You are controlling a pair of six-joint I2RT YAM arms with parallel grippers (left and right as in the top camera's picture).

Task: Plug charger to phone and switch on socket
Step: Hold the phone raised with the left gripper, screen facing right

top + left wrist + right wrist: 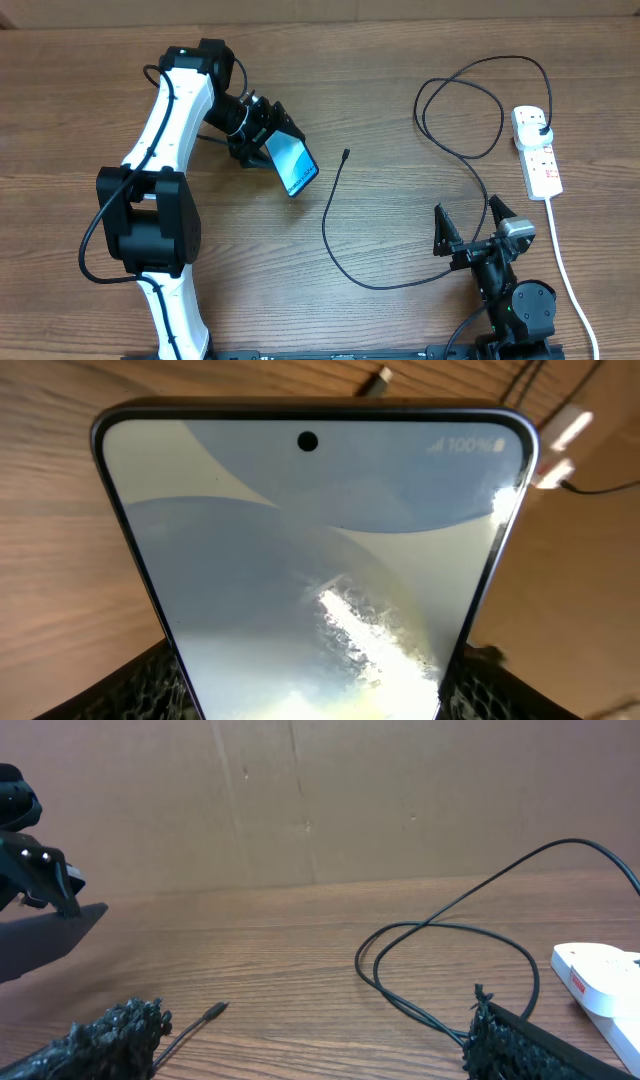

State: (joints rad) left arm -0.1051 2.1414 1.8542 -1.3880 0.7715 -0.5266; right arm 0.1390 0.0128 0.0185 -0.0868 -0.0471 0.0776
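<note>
The phone (293, 163) is pinched, tilted, in the left hand (268, 138); the right hand (470, 222) is held spread near the charger (324, 222).

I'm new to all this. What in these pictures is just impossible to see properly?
Phone charging port: in the left wrist view the bottom edge cuts off that end; overhead, the port is too small.
Socket switches, on or off: overhead they are too small; in the right wrist view the right edge cuts the socket off.
Charger tip shape: overhead it is too small; in the right wrist view it is blurred.
</note>
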